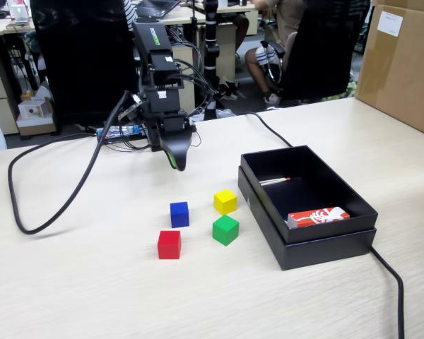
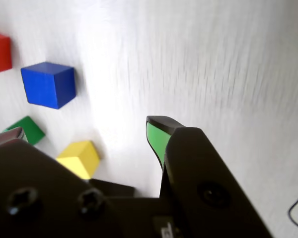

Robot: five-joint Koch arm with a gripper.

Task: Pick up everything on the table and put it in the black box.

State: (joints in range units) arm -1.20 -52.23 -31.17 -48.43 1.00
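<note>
The claw (image 1: 177, 164) is hanging above the pale wood-grain desk (image 1: 71, 282), tip pointing down, behind the four cubes and touching none of them. From the fixed view only one dark tip with a green edge is showing, and in the wrist view one green-lined jaw is jutting out while the tip of the other is showing well apart from it at the left edge, so the claw is spread. On the desk the blue cube (image 1: 179, 214) and the yellow cube (image 1: 225, 201) are sitting in the back row, the red cube (image 1: 169, 244) and the green cube (image 1: 225, 229) in front, all four apart from each other. The wrist camera is cutting the red cube (image 2: 0, 51) off at the left edge and hiding most of the green cube (image 2: 26, 130) behind the arm's body; the blue cube (image 2: 48, 84) is showing whole and the yellow cube (image 2: 80, 158) is partly covered. The black box (image 1: 318, 247) is lying just right of the cubes in the fixed view, holding a red-and-white packet (image 1: 318, 216) against its near wall and a thin stick-like item (image 1: 274, 181), too small to name. A black cable (image 1: 56, 205) is looping across the desk at left.
</note>
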